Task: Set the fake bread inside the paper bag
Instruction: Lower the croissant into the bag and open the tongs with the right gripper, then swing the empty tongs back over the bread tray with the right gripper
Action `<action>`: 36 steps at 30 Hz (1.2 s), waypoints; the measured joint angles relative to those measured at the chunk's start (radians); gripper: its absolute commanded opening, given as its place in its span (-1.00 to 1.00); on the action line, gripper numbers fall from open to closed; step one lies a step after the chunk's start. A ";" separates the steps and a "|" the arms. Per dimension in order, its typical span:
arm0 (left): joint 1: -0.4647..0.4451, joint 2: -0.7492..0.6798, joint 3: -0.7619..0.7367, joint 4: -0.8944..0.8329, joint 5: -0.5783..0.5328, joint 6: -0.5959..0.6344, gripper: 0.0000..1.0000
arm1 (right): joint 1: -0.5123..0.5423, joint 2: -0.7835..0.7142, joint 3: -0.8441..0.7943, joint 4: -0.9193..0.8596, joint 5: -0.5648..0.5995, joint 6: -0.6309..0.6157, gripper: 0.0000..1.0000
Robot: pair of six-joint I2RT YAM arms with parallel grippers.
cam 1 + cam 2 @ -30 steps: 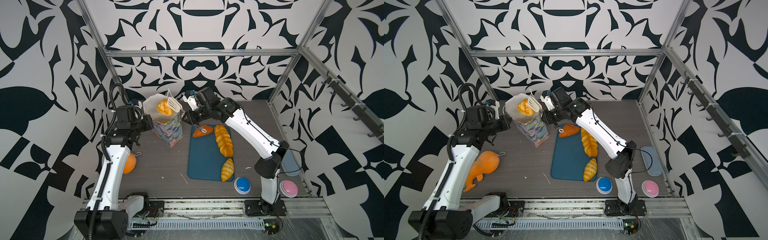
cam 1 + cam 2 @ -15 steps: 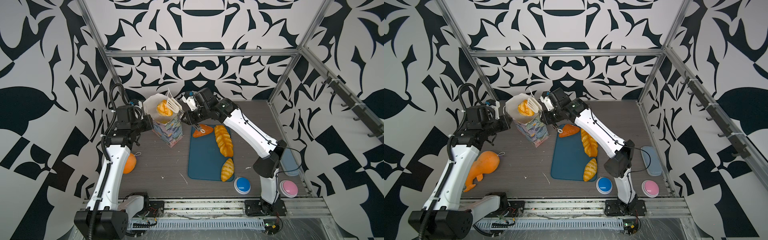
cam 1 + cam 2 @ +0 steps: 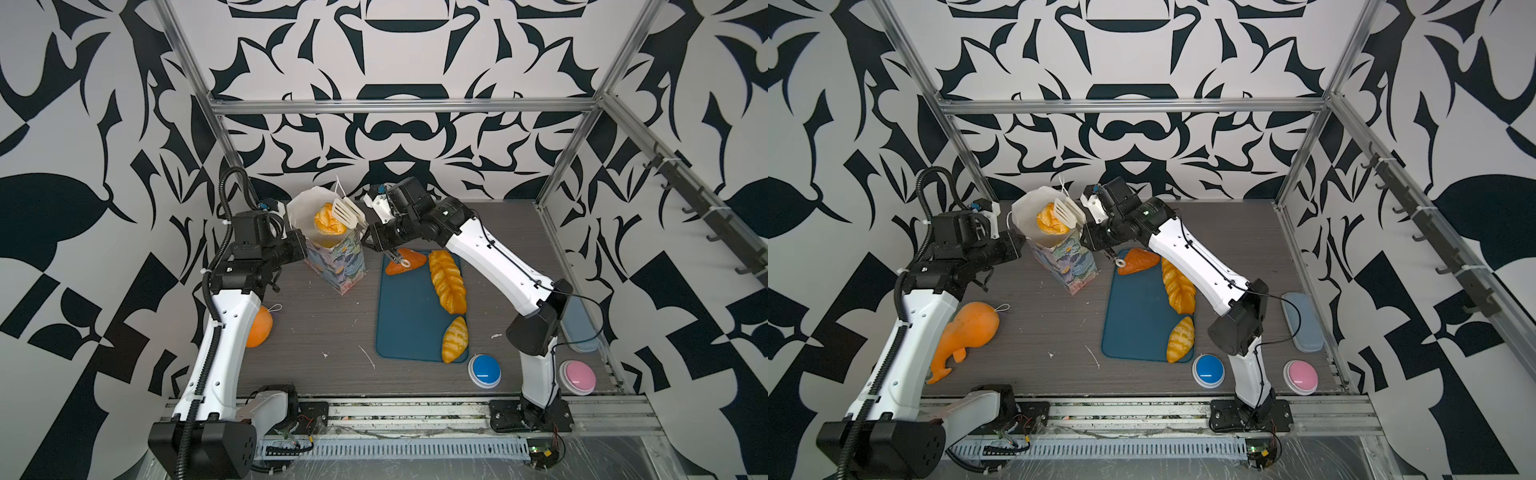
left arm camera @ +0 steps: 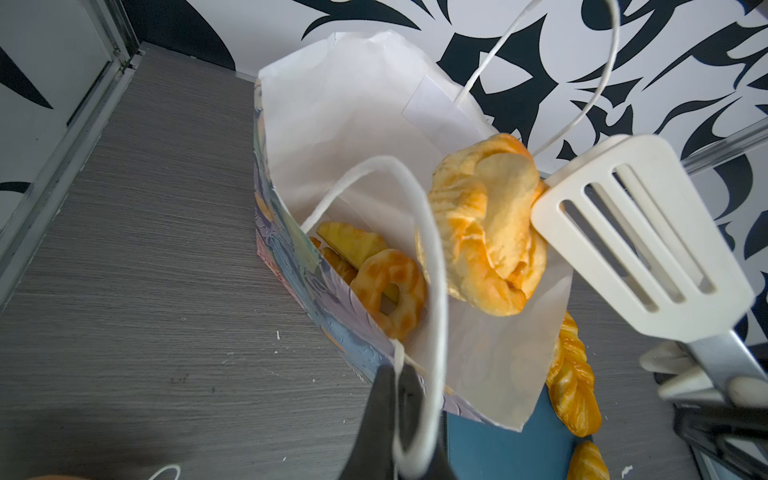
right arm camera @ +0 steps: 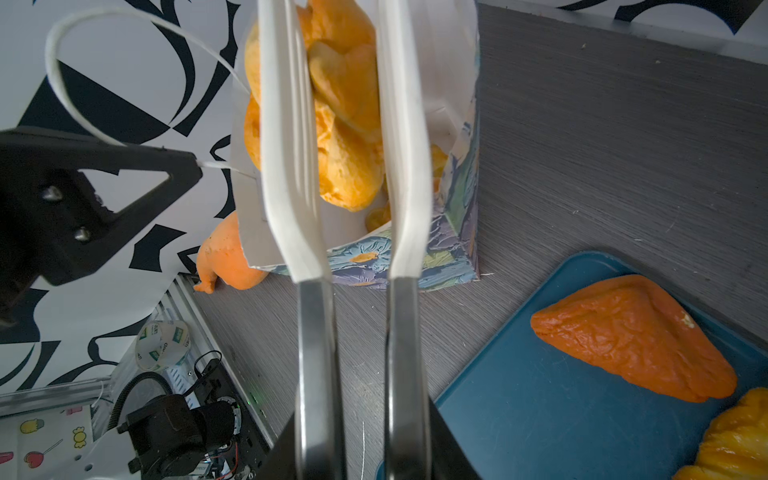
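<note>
Right hand (image 5: 365, 453), tongs (image 5: 286, 166) over bag (image 5: 457, 232), pastries (image 5: 349, 166) inside

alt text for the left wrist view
A golden croissant sits at the mouth of the open paper bag, with white slotted tongs against it. A ring pastry lies deeper inside, and the left gripper pinches a string handle.

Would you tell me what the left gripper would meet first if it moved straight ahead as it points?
The left gripper, shut on the string handle, points at the paper bag; it would likely meet the bag's printed near wall by the rim first, though depth is unclear.
</note>
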 measured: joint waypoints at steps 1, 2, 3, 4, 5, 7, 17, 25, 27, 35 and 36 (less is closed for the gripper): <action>0.000 0.000 0.000 0.000 0.000 0.000 -1.00 | 0.000 0.000 0.000 0.000 0.000 0.000 -0.26; 0.001 0.000 0.000 0.000 0.000 0.000 -1.00 | 0.000 0.000 0.000 0.000 0.000 0.000 -0.25; 0.001 0.000 0.000 0.000 0.000 0.000 -1.00 | 0.000 0.000 0.000 0.000 0.000 0.000 -0.23; 0.002 0.000 0.000 0.000 0.000 0.000 -1.00 | 0.000 0.000 0.000 0.000 0.000 0.000 -0.22; 0.002 0.000 0.000 0.000 0.000 0.000 -1.00 | 0.000 0.000 0.000 0.000 0.000 0.000 -0.22; 0.002 0.000 0.000 0.000 0.000 0.000 -1.00 | 0.000 0.000 0.000 0.000 0.000 0.000 -0.22; 0.002 0.001 0.000 -0.001 0.003 0.000 -1.00 | 0.000 -0.010 0.000 -0.003 0.000 -0.003 -0.23; 0.002 0.001 0.000 0.000 0.003 0.000 -1.00 | 0.000 -0.114 -0.011 -0.011 0.013 -0.007 -0.24; 0.002 0.001 0.000 -0.001 0.003 0.000 -1.00 | 0.000 -0.167 -0.042 -0.008 0.023 -0.010 -0.24; 0.002 0.002 0.000 0.000 0.008 0.000 -1.00 | -0.001 -0.331 -0.205 -0.008 0.075 -0.028 -0.24; 0.002 0.002 0.000 0.000 0.012 0.000 -1.00 | -0.003 -0.350 -0.235 -0.010 0.084 -0.030 -0.25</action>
